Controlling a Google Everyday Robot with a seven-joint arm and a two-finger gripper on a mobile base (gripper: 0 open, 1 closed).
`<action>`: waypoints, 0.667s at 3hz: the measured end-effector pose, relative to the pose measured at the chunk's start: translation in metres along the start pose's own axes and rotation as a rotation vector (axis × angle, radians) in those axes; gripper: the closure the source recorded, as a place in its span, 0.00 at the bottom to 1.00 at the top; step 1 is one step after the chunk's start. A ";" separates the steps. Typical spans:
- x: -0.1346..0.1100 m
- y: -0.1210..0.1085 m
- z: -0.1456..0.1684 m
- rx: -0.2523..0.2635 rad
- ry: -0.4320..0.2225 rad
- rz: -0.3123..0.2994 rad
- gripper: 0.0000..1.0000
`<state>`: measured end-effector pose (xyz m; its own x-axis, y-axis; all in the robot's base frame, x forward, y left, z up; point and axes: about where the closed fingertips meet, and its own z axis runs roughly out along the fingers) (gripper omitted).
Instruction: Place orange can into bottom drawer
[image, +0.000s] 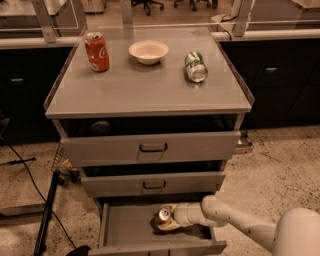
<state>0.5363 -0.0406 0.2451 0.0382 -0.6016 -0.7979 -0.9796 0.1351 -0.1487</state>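
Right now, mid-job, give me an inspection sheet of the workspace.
Surface: grey cabinet top, carrying three things.
Job's things: orange can tilted inside the open bottom drawer, silver top facing up; cannot tell whether it touches the drawer floor.
Clutter: red can upright, bowl, green can on its side, all on the cabinet top.
Gripper: gripper inside the bottom drawer, shut on the orange can; arm reaches in from the right.
Cables: black cable on the floor left of the cabinet.
Surroundings: top drawer and middle drawer ajar; black pole at left; speckled floor.
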 end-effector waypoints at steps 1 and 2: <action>0.003 0.001 0.003 -0.003 0.005 0.003 1.00; 0.018 0.000 0.016 -0.012 0.036 0.020 1.00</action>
<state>0.5406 -0.0386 0.2211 0.0121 -0.6269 -0.7790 -0.9824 0.1378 -0.1261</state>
